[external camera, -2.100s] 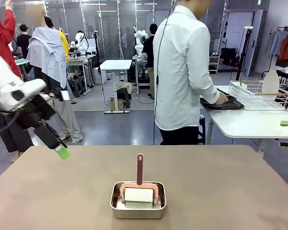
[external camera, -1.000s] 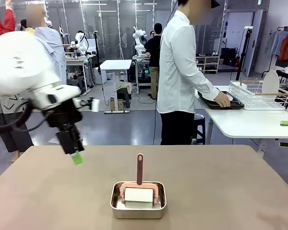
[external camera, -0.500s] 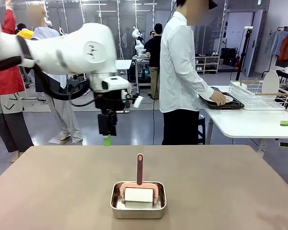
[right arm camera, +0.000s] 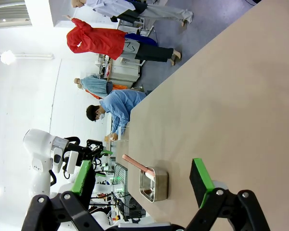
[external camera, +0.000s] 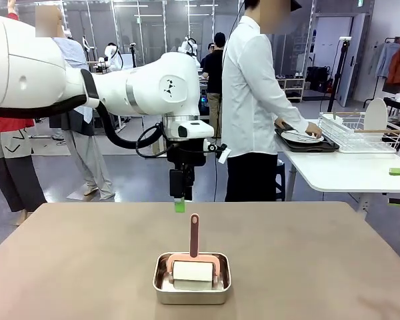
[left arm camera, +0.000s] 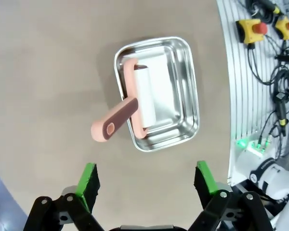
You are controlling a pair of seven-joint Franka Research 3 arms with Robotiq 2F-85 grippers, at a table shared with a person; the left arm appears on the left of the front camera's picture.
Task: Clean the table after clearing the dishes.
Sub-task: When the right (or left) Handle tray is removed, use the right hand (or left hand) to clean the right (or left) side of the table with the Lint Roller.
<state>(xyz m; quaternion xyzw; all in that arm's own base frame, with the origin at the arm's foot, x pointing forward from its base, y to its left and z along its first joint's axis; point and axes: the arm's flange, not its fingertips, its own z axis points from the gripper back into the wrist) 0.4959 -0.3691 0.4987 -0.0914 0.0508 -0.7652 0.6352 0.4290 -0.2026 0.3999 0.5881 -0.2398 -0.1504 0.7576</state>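
The brown counter [external camera: 87,267] spans the front view, bare apart from one tray. The left arm [external camera: 67,83] reaches in from the left to the middle. A person [external camera: 253,100] in a white shirt stands past the far edge, turned to a white side table [external camera: 347,170] with a wire rack [external camera: 360,132]. The dishes [external camera: 300,137] are there, off the counter: a white plate on a dark tray, the person's fingers at its rim.

Near the counter's front edge sits a steel tray [external camera: 191,285] holding a roller [external camera: 194,270], its pink handle rising over the far rim.

The left hand [external camera: 180,203] points straight down, above the counter just beyond the handle's tip, touching nothing. In its wrist view it [left arm camera: 145,179] is released and holds nothing, with tray and roller below. The right hand [right arm camera: 140,177] is also released and holds nothing.
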